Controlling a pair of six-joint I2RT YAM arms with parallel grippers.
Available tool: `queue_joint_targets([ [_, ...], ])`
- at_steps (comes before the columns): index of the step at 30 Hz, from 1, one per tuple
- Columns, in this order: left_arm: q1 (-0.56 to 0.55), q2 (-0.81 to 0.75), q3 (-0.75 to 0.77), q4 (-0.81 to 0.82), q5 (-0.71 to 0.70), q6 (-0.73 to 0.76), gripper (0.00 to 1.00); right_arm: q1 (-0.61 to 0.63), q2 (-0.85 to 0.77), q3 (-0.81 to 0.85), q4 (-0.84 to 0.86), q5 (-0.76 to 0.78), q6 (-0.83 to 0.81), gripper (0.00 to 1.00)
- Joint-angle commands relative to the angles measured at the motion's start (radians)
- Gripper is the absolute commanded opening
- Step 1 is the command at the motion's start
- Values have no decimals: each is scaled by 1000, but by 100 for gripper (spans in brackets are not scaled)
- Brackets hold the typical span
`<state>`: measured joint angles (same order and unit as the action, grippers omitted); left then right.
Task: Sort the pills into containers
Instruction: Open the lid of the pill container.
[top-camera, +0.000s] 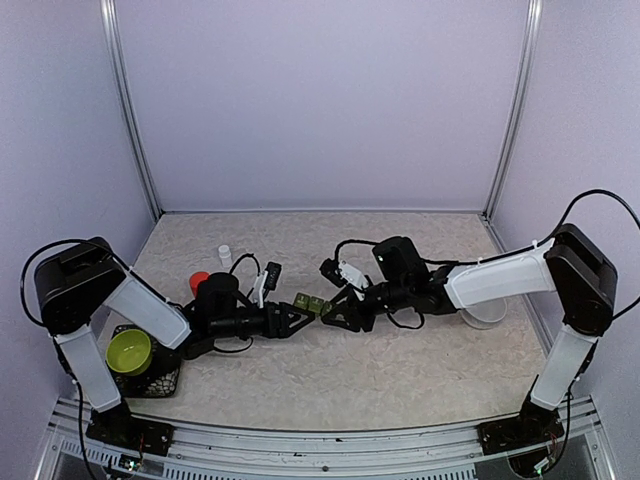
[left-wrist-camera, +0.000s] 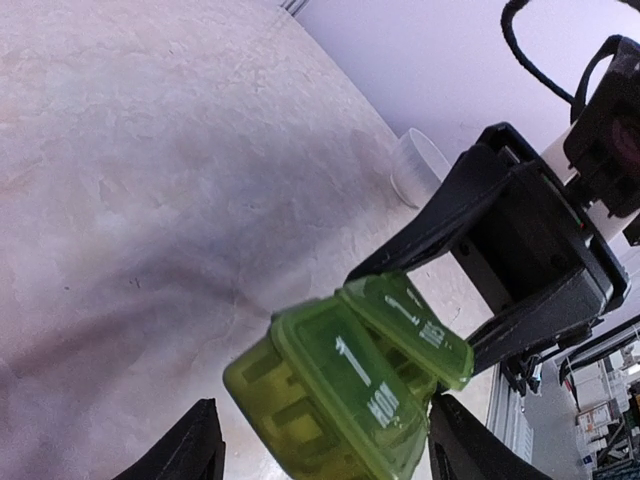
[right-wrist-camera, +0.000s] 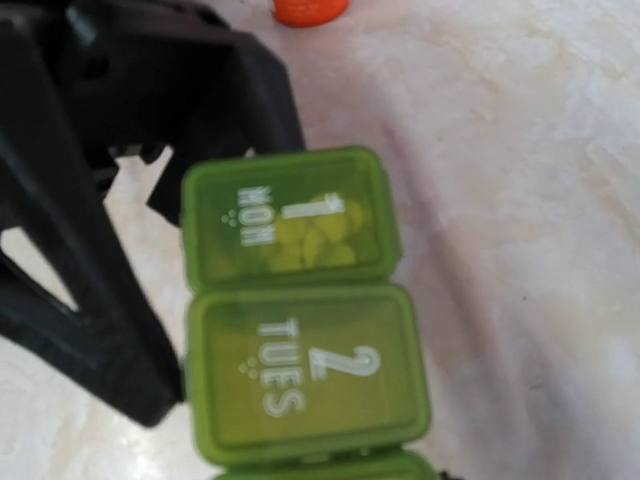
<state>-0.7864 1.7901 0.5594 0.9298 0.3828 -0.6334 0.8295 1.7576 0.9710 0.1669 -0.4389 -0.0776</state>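
Note:
The containers (top-camera: 313, 304) are a small green pill box held off the table between the two arms. In the right wrist view the box (right-wrist-camera: 300, 340) shows shut lids marked MON and TUES. Yellow pills (right-wrist-camera: 320, 240) show through the MON lid. My right gripper (top-camera: 335, 309) is shut on the box's far end, and the left wrist view shows its black fingers (left-wrist-camera: 470, 215) closing in on the box (left-wrist-camera: 340, 390). My left gripper (left-wrist-camera: 325, 405) is open around the near end, with a clear gap at its left finger (left-wrist-camera: 195, 445).
A white bowl (top-camera: 487, 312) stands under the right arm. A lime-green bowl (top-camera: 128, 350) rests on a black mesh tray at the near left. A small white bottle (top-camera: 224, 255) and an orange cap (top-camera: 199, 281) stand behind the left arm.

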Motion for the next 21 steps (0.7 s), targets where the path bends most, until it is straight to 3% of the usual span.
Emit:
queue_joint_targets([
  [1, -16, -39, 18, 20, -84, -14, 68, 27, -20, 6, 29, -10, 19, 39],
  [15, -40, -66, 30, -28, -151, -22, 68, 52, -26, 8, 17, 19, -3, 39],
  [21, -45, -119, 100, -197, -206, 10, 70, 78, -22, 8, -7, 44, -51, 39],
])
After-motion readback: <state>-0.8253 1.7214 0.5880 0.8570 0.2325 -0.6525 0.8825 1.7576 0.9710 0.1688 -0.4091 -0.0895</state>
